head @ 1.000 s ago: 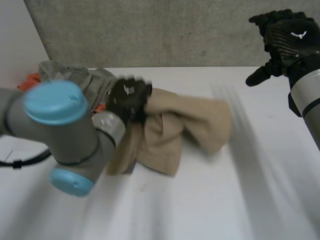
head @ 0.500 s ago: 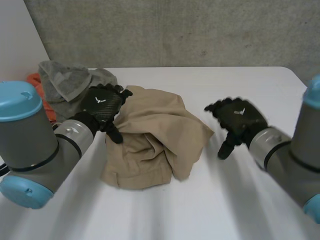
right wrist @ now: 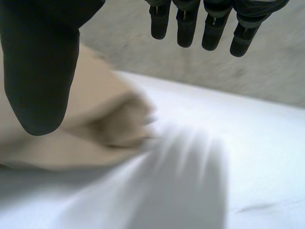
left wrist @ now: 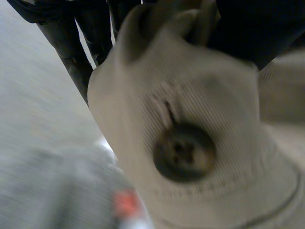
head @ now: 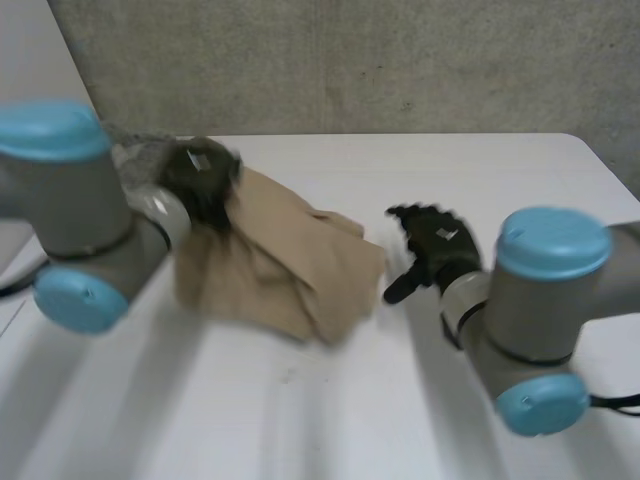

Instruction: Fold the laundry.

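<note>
1. Task item. We locate the tan garment (head: 285, 265) as a crumpled heap on the white table (head: 330, 420). Its far corner is raised off the surface and the rest slopes down to the tabletop.

2. Left hand. The left hand (head: 200, 178) is at the raised far corner of the tan garment. In the left wrist view we see the cloth bunched up into this hand, with dark fingers (left wrist: 71, 45) running down one side of the fold and the rest of the hand closing on the other side. We read this hand as clamped on the tan garment. A round dark button (left wrist: 184, 152) faces the camera on the cloth just below the grip.

3. Right hand. The right hand (head: 432, 248) is just beside the tan garment, at the edge opposite the raised corner. We cannot tell whether it touches the cloth. In the right wrist view its fingers (right wrist: 187, 24) hang straight and spread well apart from the thumb, with nothing held between them. The hand is empty and relaxed.

4. Other items. A grey cloth (left wrist: 43, 191) lies beyond the tan garment on the left hand's side. A small orange patch (left wrist: 126, 202) shows next to it.
</note>
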Controlling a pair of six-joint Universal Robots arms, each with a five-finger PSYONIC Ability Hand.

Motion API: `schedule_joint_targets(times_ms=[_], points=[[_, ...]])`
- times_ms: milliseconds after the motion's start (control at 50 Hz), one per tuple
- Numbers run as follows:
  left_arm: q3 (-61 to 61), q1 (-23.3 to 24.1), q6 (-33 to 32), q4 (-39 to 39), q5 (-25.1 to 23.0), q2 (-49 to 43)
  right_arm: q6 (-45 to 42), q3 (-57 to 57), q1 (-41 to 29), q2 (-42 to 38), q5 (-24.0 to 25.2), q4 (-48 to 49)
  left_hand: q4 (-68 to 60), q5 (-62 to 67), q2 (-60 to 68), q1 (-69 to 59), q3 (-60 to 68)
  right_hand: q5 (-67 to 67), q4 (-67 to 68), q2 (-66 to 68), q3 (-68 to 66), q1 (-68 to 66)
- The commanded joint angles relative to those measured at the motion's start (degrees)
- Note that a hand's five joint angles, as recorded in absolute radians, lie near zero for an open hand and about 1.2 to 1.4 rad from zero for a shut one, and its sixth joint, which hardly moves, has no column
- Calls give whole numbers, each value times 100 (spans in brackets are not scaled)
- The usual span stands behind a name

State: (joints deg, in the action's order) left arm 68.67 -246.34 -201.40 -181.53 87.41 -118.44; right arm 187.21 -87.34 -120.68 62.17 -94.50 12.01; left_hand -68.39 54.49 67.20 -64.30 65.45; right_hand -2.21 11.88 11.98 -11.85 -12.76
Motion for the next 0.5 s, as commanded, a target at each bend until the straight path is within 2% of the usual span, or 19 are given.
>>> schedule_joint_targets(times_ms=[20,120,240,280,300,360,380,420,460,500], points=[[-732,129,92,-1181,119,646,-413,-99,773,892,238,12,-1161,1551,1280,-1570,1455,221,-188,-198,185,276],[-654,805,241,-1499,-487,673,-607,-117,1370,1271,414,126,-1161,1551,1280,-1570,1455,221,-188,-198,185,276],[49,1711,382,-1508,-1409,155,-660,-108,2082,1473,546,126,-1161,1551,1280,-1570,1455,221,-188,-198,185,276],[251,1904,382,-1490,-1699,-29,-660,-126,2223,1474,607,126,-645,1034,763,-1053,938,221,-188,-198,185,276],[435,2079,374,-1464,-1979,-196,-660,-143,2346,1473,677,100,-76,465,194,-484,369,221,-188,-198,185,276],[665,2291,330,-1402,-2359,-416,-677,-187,2513,1465,783,47,1622,-1233,-1503,1214,-1328,221,-188,-198,185,276],[796,2388,251,-1341,-2543,-504,-695,-205,2601,1447,844,30,3328,-2938,-3209,2919,-3034,221,-188,-198,185,276],[902,2459,128,-1288,-2685,-496,-738,-222,2680,1430,915,12,4852,-4463,-4733,4444,-4558,221,-188,-198,185,276],[1042,2494,-126,-1236,-2729,-383,-817,-240,2751,1395,994,12,5697,-5307,-5578,5288,-5403,221,-188,-198,185,276],[1113,2486,-267,-1235,-2703,-224,-896,-222,2777,1386,1056,12,5784,-5394,-5665,5375,-5490,221,-188,-198,185,276]])
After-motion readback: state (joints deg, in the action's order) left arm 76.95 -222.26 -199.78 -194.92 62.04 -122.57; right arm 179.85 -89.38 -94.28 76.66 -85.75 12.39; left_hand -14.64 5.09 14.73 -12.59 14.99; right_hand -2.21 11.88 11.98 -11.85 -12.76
